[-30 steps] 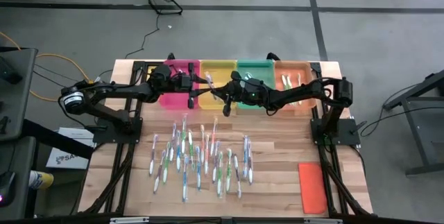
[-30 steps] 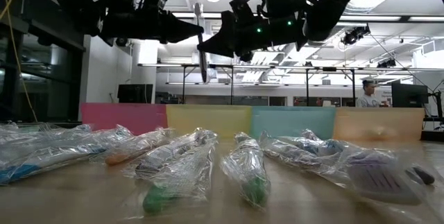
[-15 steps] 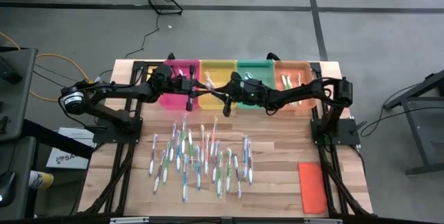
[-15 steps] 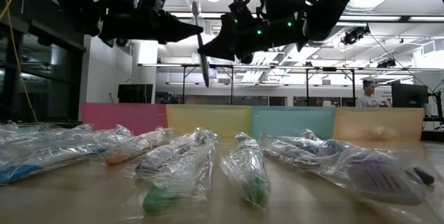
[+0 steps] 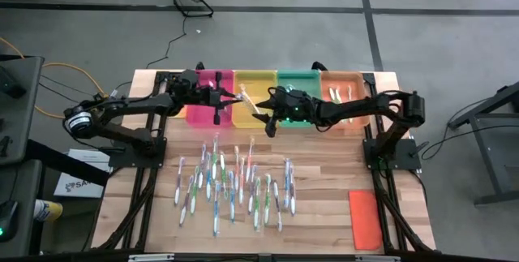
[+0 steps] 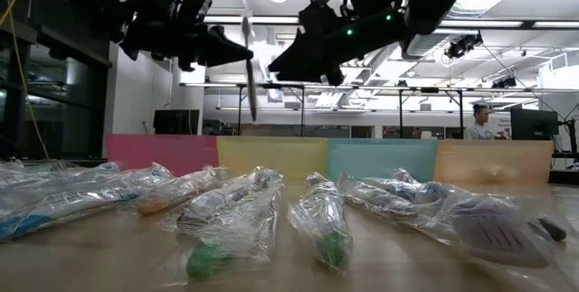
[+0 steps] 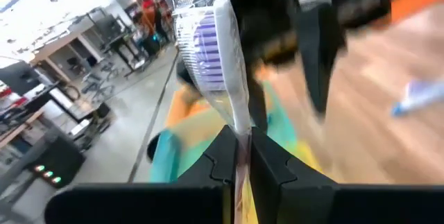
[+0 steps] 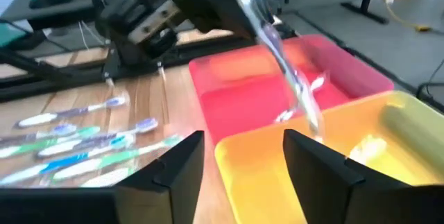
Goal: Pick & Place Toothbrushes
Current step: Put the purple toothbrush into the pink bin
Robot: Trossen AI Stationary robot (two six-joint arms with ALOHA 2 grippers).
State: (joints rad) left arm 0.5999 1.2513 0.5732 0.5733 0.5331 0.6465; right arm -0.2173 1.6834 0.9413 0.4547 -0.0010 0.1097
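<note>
Left end effector (image 5: 229, 97) clenched on a wrapped toothbrush (image 7: 220, 64), held over the yellow tray (image 5: 255, 76). Right end effector (image 8: 239, 161), fingers spread and empty, has backed off from it since half a second ago, apparently a handover just finished. Remaining toothbrushes (image 5: 233, 185) lie on the table (image 5: 324, 173), well short of the yellow tray.

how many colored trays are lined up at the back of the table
4, side by side along the table's far edge: pink tray, yellow tray, green tray, orange tray. Both arms partly cover them.
</note>
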